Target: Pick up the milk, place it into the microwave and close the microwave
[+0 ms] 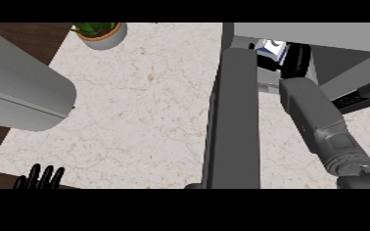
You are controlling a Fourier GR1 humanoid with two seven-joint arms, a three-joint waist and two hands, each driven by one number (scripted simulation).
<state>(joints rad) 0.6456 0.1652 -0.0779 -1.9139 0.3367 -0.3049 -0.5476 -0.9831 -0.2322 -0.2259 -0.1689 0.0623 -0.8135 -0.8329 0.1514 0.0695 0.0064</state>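
Observation:
The milk (272,48), a small white and blue carton, sits inside the open microwave (303,31) at the upper right. My right hand (296,59) reaches into the cavity, and its black fingers are at the carton's right side. The right forearm (318,120) runs up from the lower right edge. The microwave door (233,122) stands swung open, a long dark grey panel stretching towards me just left of that arm. My left hand (39,178) rests open at the lower left edge, fingers up.
A potted plant (101,32) stands at the counter's far left. A large rounded grey appliance (29,95) fills the left side. Pale marble counter (145,112) lies between that appliance and the open door.

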